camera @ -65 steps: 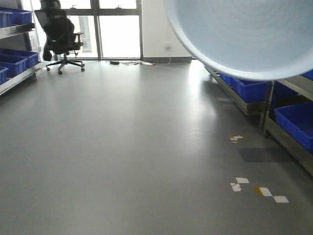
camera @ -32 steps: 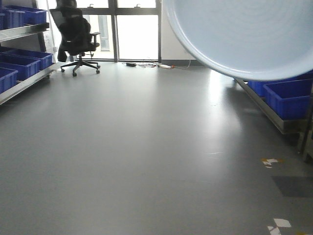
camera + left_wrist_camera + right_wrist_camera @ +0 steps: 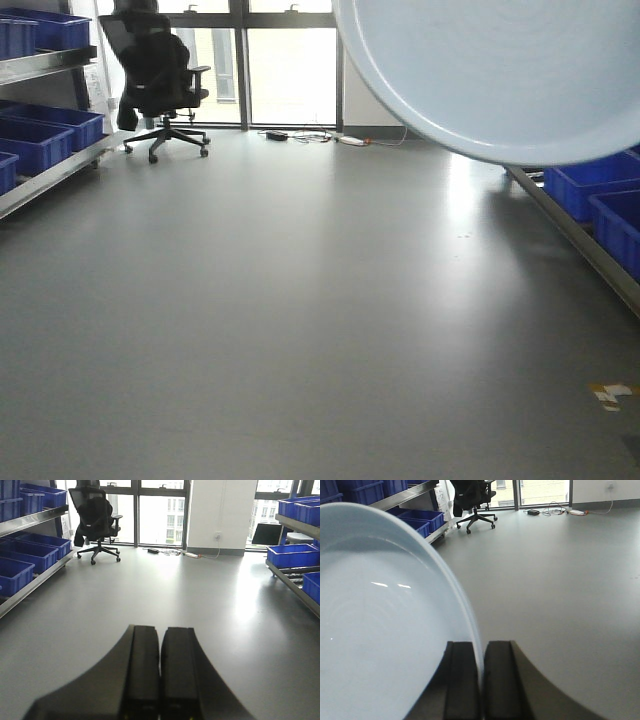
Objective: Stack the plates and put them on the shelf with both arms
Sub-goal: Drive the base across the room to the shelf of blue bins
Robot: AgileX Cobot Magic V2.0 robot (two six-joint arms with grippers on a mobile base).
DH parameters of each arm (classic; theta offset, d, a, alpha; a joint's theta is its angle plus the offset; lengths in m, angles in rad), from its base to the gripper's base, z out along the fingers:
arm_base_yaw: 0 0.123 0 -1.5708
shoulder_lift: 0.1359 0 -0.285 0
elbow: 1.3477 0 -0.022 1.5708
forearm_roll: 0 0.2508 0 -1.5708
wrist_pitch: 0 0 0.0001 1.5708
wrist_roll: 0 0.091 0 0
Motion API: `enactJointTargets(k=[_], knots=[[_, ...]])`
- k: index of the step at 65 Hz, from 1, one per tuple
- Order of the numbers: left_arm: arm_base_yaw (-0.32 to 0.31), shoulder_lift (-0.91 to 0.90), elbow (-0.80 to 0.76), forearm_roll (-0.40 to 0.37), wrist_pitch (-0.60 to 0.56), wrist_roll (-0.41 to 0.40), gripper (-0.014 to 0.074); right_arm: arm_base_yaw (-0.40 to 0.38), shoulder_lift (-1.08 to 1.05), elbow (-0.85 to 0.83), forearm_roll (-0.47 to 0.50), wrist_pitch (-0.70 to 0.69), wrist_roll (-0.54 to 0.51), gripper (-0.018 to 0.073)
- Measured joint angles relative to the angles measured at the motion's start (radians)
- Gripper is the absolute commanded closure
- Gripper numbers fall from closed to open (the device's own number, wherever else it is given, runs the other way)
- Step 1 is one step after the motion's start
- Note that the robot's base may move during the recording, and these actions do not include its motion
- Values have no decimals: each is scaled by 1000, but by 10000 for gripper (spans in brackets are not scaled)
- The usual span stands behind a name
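While the smooth grey floor [image 3: 300,300] is stretching toward bright windows [image 3: 160,510], brushed stainless-steel shelf racking [image 3: 30,521] is running along both sides, carrying blue plastic bins [image 3: 30,555]. A large round pale bluish-white glossy plate [image 3: 380,645] is hanging tilted in the air, well above the floor, filling the upper right of the front view. A black wheeled office chair [image 3: 95,515] is standing near the windows. The right pincer [image 3: 481,647] is clamping the plate's rim between its black fingers; the left pincer [image 3: 160,630] is keeping its fingers pressed together.
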Motion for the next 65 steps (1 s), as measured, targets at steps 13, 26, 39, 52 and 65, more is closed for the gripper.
enactJointTargets(k=[13, 26, 39, 52, 65], knots=[[0, 0, 0, 0, 0, 0, 514, 0, 0, 0, 0, 0, 0, 511], [0, 0, 0, 0, 0, 0, 514, 0, 0, 0, 0, 0, 0, 511], [0, 0, 0, 0, 0, 0, 514, 0, 0, 0, 0, 0, 0, 511], [0, 0, 0, 0, 0, 0, 514, 0, 0, 0, 0, 0, 0, 511], [0, 0, 0, 0, 0, 0, 514, 0, 0, 0, 0, 0, 0, 511]])
